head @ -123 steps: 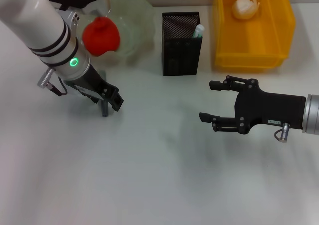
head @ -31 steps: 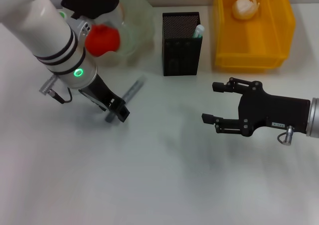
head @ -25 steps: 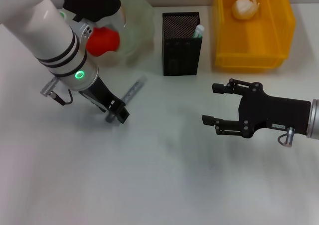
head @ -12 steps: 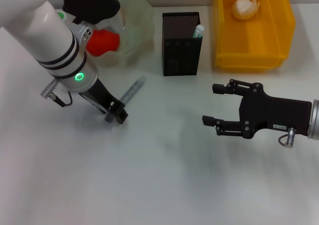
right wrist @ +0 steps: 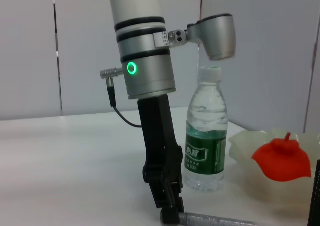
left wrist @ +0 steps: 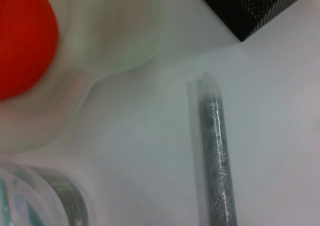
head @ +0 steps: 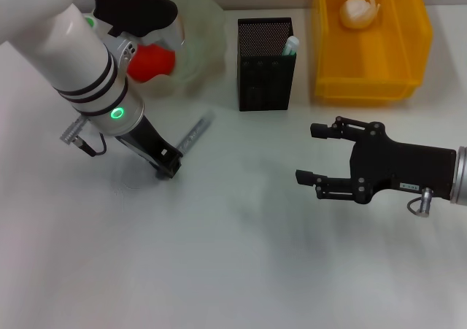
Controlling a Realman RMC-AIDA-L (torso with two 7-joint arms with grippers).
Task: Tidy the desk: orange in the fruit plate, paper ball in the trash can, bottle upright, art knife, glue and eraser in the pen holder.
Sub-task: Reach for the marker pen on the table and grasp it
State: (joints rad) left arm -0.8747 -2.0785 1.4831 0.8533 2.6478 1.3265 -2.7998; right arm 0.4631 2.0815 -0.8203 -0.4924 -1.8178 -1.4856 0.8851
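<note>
On the tabletop [head: 233, 271], toward the robot's left, the left gripper [head: 166, 165] stood tipped down with its tip at the near end of a slim grey stick, which I took for the art knife [head: 194, 133]. The knife lay flat, its long axis running from the gripper diagonally up toward the pen holder [head: 266, 64]. From where I stood I could not tell whether the gripper was apart or clamped on that end. The left arm was plainly the nearer one to the knife; any lift would have to start at that near end, with the far end pointing at the holder.

Off to the other side, the right gripper [head: 315, 154] hovered with its fingers apart, empty, well away from the knife and in front of the trash can [head: 365, 81].

Elsewhere, the orange [head: 152, 61] sat in the fruit plate [head: 201, 22], the paper ball [head: 359, 11] lay in the trash can, and the bottle [right wrist: 205, 131] stood upright behind the left arm, next to the plate. A pale tube, perhaps the glue [head: 290, 47], stuck out of the holder. I saw no eraser.
</note>
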